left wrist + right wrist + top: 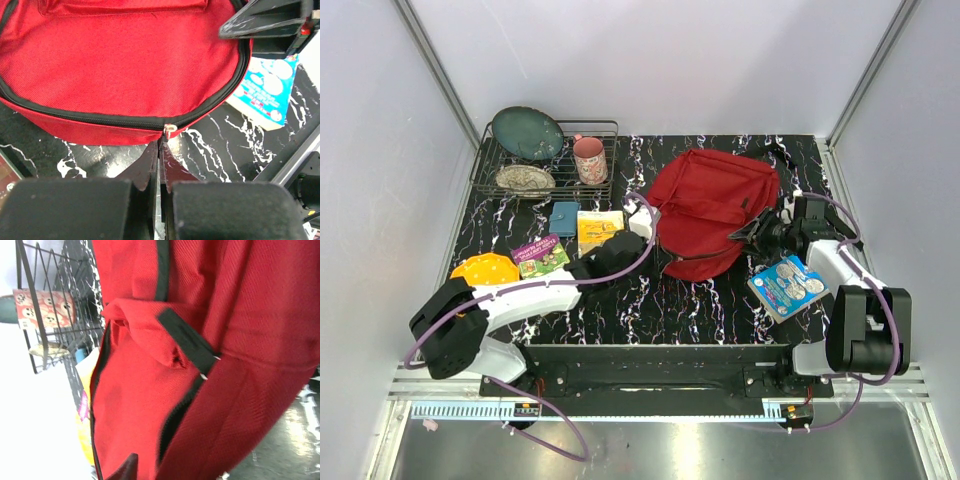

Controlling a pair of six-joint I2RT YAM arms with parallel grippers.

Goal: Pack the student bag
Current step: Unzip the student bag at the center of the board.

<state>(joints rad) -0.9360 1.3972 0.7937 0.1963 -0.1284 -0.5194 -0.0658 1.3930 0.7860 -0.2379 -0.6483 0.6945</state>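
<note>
The student bag (712,205) is a red backpack with black zippers, lying flat at the table's middle back. My left gripper (655,240) is at its near left edge. In the left wrist view my left gripper (161,150) is shut on the metal zipper pull (170,130) of the closed black zipper. My right gripper (758,232) is at the bag's right edge. In the right wrist view red fabric (210,365) fills much of the frame, a zipper slit gapes slightly, one fingertip (127,467) shows and the other is hidden under the fabric.
A blue packet (788,287) lies right of the bag, near the right arm. A yellow book (599,228), a small blue box (564,217), a green card box (541,255) and an orange plate (485,270) lie left. A wire rack (605,128) holds dishes and a cup (589,160).
</note>
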